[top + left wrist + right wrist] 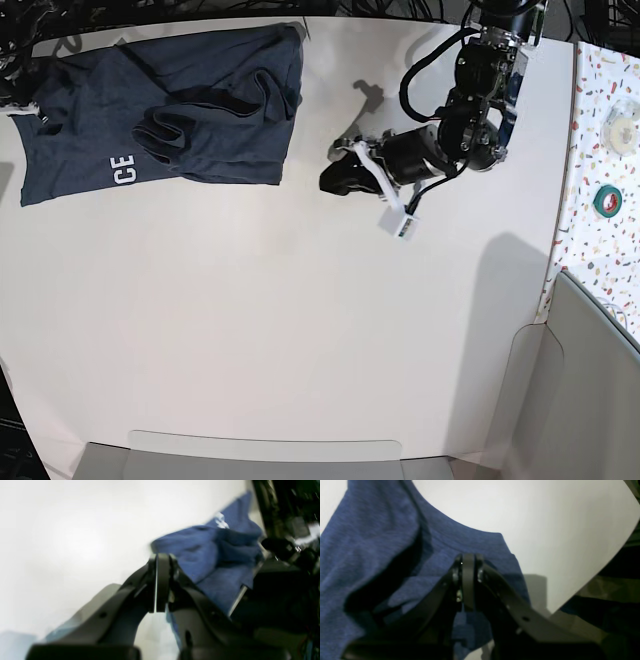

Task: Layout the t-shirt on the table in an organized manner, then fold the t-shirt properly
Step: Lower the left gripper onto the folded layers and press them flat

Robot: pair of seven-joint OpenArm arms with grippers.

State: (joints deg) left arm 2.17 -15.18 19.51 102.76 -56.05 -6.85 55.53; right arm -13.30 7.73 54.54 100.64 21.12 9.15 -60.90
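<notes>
Here the navy t-shirt (160, 110) lies rumpled; right tool (467, 580) hovers above it, left tool (160, 582) clenched empty.

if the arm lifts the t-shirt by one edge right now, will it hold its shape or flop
Probably flop: the t-shirt already lies bunched in soft folds, so the free part would likely hang and drag. It looks like thin knit, likely light. On the smooth table a push would probably wrinkle it rather than slide it whole.
</notes>
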